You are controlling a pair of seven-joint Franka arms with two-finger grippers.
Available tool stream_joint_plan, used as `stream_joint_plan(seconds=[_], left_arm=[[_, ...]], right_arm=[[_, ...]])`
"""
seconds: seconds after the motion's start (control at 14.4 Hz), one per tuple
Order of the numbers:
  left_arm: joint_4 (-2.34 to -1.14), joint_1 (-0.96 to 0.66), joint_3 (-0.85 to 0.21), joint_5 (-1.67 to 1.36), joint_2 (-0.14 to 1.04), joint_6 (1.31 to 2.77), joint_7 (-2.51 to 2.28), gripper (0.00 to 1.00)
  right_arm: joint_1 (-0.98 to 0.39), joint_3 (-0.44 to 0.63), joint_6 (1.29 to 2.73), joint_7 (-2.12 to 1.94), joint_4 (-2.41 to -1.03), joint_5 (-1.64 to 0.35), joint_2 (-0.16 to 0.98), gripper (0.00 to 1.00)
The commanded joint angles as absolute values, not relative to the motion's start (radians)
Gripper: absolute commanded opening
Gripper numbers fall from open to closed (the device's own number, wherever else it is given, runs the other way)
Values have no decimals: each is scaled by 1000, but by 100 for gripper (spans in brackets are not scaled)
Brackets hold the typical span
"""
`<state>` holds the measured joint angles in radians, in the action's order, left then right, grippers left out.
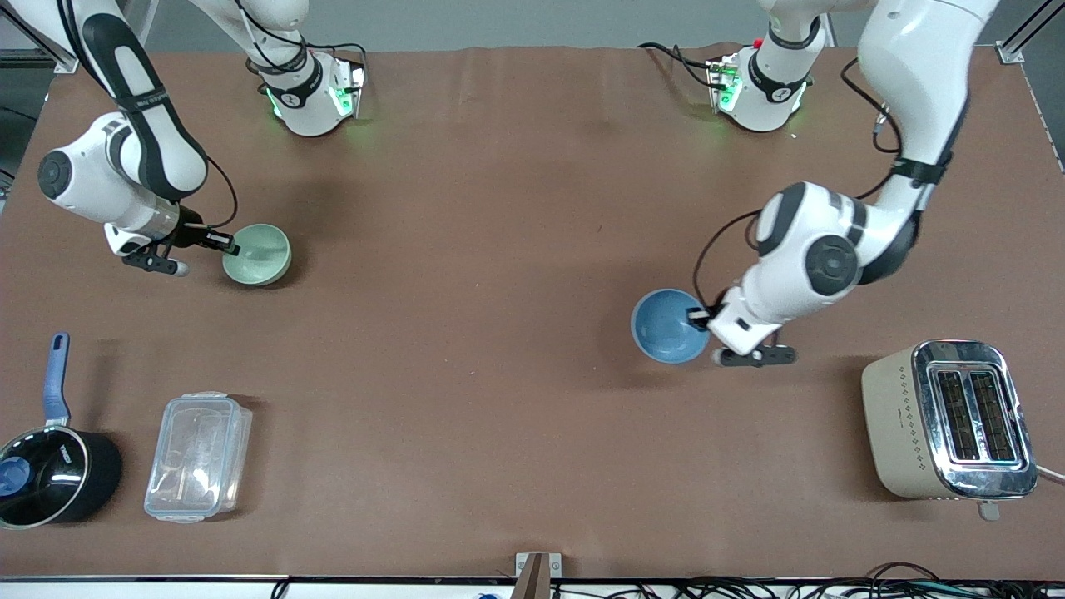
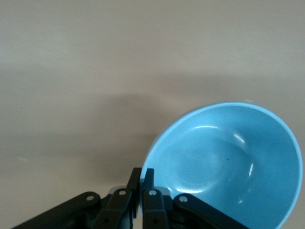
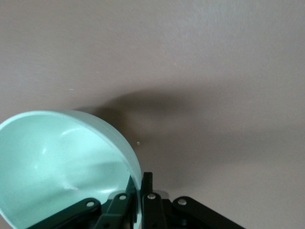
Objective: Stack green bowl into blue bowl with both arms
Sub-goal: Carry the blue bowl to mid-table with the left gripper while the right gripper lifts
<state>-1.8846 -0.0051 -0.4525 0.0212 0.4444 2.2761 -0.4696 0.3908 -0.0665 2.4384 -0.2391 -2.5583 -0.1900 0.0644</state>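
The pale mint-green bowl is toward the right arm's end of the table, tilted. My right gripper is shut on its rim; in the right wrist view the rim sits between the fingers of the gripper, with the bowl beside it. The sky-blue bowl is toward the left arm's end, tilted. My left gripper is shut on its rim; in the left wrist view the gripper pinches the edge of the bowl.
A beige toaster stands near the front camera at the left arm's end. A clear plastic container and a black saucepan with a blue handle stand near the front camera at the right arm's end. Brown mat between the bowls.
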Motion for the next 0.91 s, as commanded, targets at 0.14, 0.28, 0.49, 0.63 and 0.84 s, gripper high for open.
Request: stream_joint_plan(seconds=[0.14, 0.28, 0.49, 0.63, 0.84], left_arm=[[-1752, -219, -445, 46, 557, 2306, -722, 0], [-1682, -287, -439, 46, 616, 2318, -797, 0], [-1564, -417, -370, 69, 705, 2336, -838, 0], [-1494, -507, -307, 86, 756, 2336, -888, 0], [-1448, -586, -258, 87, 814, 2376, -905, 0]], right_arm=[[390, -66, 2211, -247, -2427, -210, -60, 1], [390, -66, 2111, -247, -2346, -203, -83, 1], [387, -67, 1909, -242, -2154, -196, -80, 1], [373, -71, 1820, -233, -2047, -172, -78, 1], [333, -71, 1744, -227, -1944, -150, -75, 1]])
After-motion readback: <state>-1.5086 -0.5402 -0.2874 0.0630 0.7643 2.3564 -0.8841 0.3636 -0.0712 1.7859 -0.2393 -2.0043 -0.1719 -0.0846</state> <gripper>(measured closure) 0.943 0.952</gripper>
